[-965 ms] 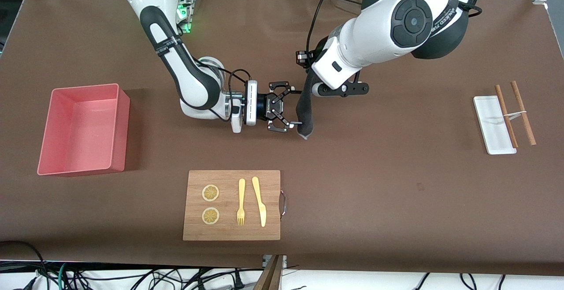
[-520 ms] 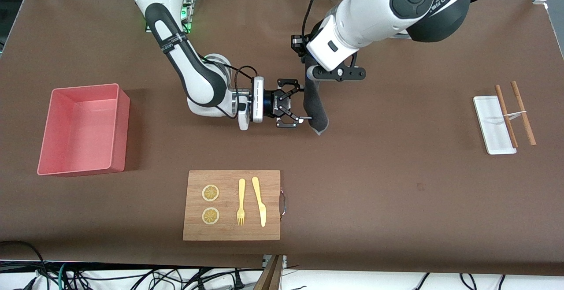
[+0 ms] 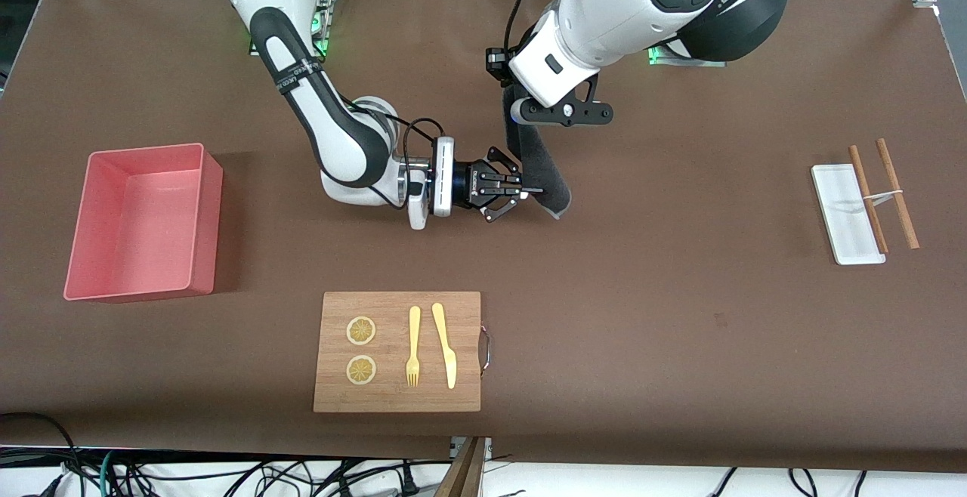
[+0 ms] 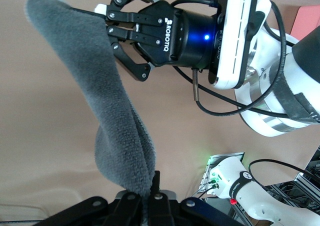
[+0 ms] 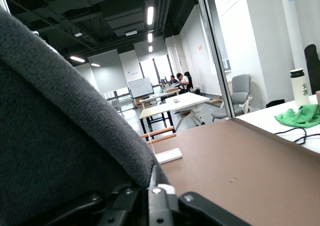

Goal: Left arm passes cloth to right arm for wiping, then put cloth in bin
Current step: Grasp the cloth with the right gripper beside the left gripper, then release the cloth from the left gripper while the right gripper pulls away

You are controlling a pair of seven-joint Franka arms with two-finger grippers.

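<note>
The dark grey cloth [image 3: 538, 168] hangs in the air over the middle of the table, stretched between both grippers. My left gripper [image 3: 520, 110] is shut on its upper end; in the left wrist view the cloth [image 4: 112, 111] rises from my own left gripper [image 4: 151, 198]. My right gripper [image 3: 532, 192] lies level and is shut on the cloth's lower edge, and its closed fingers [image 4: 106, 22] pinch a corner. In the right wrist view the cloth [image 5: 55, 136] fills the space above my right gripper [image 5: 152, 186]. The pink bin [image 3: 212, 233] stands open toward the right arm's end of the table.
A wooden board [image 3: 332, 399] with two lemon slices, a yellow fork [image 3: 413, 346] and a knife [image 3: 446, 346] lies nearer the front camera than the cloth. A narrow white tray [image 3: 838, 210] with two brown sticks [image 3: 897, 195] sits toward the left arm's end.
My right gripper moved up to the cloth and shut on its lower edge. My left arm carried the cloth's upper end a little toward the robots' bases, so the cloth now slants.
</note>
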